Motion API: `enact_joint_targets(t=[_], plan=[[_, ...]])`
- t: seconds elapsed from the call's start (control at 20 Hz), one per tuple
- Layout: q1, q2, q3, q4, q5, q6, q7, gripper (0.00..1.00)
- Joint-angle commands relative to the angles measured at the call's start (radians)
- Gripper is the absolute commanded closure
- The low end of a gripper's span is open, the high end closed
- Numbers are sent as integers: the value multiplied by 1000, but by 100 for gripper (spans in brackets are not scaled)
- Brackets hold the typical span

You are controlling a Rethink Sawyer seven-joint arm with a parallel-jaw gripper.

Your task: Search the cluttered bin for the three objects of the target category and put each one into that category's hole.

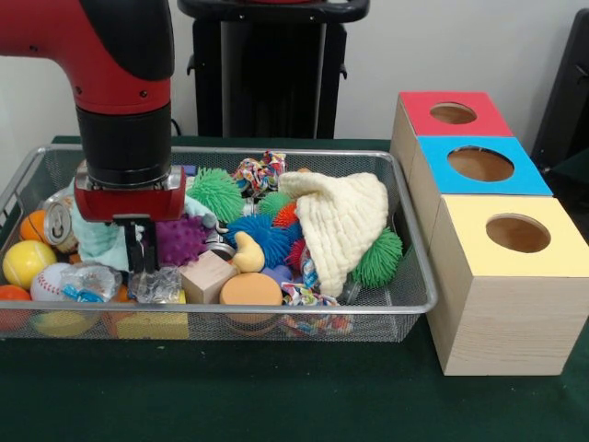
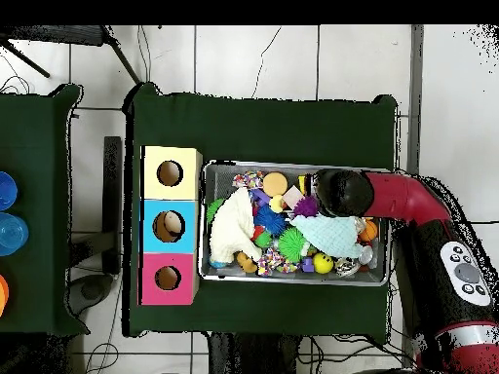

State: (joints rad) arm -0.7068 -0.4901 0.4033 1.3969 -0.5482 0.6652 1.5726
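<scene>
A wire bin [image 1: 276, 311] holds a jumble of toys. My gripper [image 1: 140, 250] hangs low over its left end, just above a crumpled clear plastic piece [image 1: 158, 284], beside a purple knobbly block [image 1: 180, 239] and in front of a teal cloth [image 1: 97, 241]. Nothing visible is lifted in it. To the right stand a red-topped box [image 1: 453, 112], a blue-topped box [image 1: 480, 164] and a yellow-topped box [image 1: 517, 232], each with a round hole. From overhead, the arm's wrist [image 2: 341, 192] covers the gripper at the bin's [image 2: 292, 280] right end.
A cream cloth [image 1: 340, 221] drapes over the bin's middle right. Around it lie green spiky balls [image 1: 216, 193], a blue spiky ball [image 1: 262, 235], a wooden block [image 1: 207, 276], an orange disc [image 1: 250, 290], a yellow ball [image 1: 28, 264], a baseball [image 1: 51, 281] and a can [image 1: 60, 221].
</scene>
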Motion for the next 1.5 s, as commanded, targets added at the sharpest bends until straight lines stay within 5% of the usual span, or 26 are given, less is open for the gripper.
enact_joint_targets(t=[0.05, 0.4, 1.5], plan=[[28, -141, -21, 78, 13, 179, -77, 100], [77, -233, -37, 125, 36, 246, -28, 100], [23, -117, -18, 135, -2, 73, -37, 100]])
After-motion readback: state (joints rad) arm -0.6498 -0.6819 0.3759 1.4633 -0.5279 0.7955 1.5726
